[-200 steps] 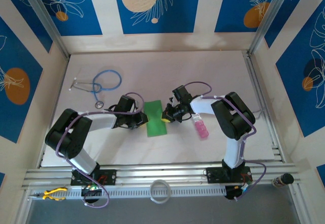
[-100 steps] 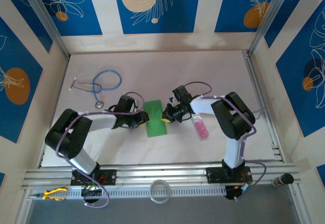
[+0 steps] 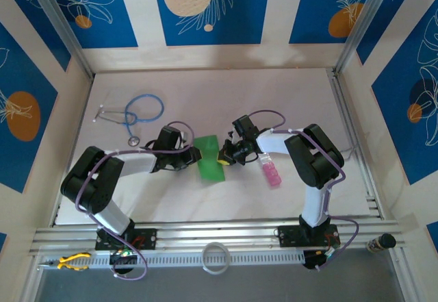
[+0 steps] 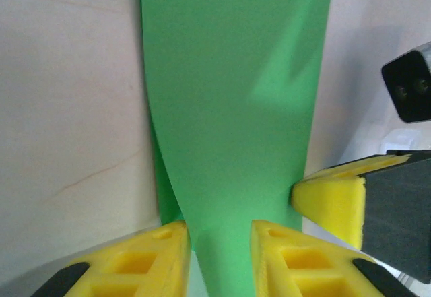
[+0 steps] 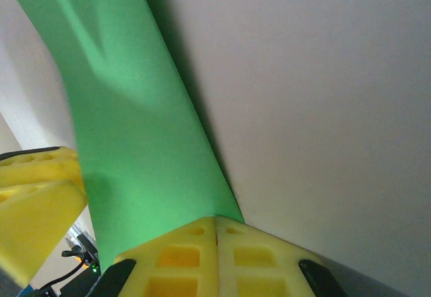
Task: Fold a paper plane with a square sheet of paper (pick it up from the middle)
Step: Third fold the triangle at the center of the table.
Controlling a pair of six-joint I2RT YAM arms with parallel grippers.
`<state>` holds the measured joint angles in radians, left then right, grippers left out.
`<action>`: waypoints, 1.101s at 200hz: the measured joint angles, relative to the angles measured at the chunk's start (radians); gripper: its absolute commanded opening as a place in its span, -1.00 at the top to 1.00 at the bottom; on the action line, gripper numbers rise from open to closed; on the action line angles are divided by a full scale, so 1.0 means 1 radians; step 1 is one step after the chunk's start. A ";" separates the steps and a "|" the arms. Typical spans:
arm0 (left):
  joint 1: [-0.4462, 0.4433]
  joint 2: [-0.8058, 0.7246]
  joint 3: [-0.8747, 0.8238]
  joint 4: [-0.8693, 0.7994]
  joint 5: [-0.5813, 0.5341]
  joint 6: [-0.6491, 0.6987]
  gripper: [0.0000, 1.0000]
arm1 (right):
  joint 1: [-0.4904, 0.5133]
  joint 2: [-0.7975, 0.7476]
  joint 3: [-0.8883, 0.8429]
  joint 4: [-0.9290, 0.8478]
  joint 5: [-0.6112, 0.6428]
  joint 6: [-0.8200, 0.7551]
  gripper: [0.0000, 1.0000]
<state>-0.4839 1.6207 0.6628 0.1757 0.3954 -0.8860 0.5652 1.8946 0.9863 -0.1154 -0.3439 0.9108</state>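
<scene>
Paper first: the square sheet of paper (image 3: pixel 209 158) is a narrow green strip now, so it looks folded over at least once, and it sits right between the two claws. The right claw (image 3: pixel 222 155) is at the strip's right edge. Its yellow fingers (image 5: pixel 195 250) are pressed tight together, and the green edge runs right into the spot where they meet, so I think it is pinching the paper. The left claw (image 3: pixel 193 157) is at the other edge. Its fingers (image 4: pixel 286 250) stand a little apart, and the paper slips into the gap between them, but they do not look squeezed on it. Between the claws the strip bends up off the table instead of lying flat. A small pink bottle (image 3: pixel 271 171) lies just past the right claw, on the side away from the paper, and a blue stethoscope (image 3: pixel 137 114) is well away from the left claw. How far along is the job? Only the start looks done. No pointy nose, no wings — nothing that could fly yet. I think the corner folds and the wing folds are all left to do, and the bent strip likely needs pressing flat first.
</scene>
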 measured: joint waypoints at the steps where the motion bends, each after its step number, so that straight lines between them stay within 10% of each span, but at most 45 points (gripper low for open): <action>1: 0.000 0.000 0.000 0.001 0.001 0.000 0.44 | 0.000 0.000 0.000 0.000 0.000 0.000 0.92; 97: 0.002 0.000 -0.007 0.013 0.016 -0.038 0.78 | 0.002 -0.005 -0.002 0.003 0.005 -0.001 0.86; 181: 0.004 -0.051 -0.007 -0.080 0.016 -0.063 1.00 | 0.023 -0.211 -0.115 0.038 0.071 -0.090 0.12; 220: 0.005 -0.114 0.004 -0.147 0.020 -0.104 1.00 | 0.057 -0.390 -0.151 0.069 0.134 -0.202 0.08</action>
<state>-0.4793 1.5063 0.6666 0.0284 0.4152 -0.9901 0.6224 1.5043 0.8352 -0.0467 -0.2104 0.7086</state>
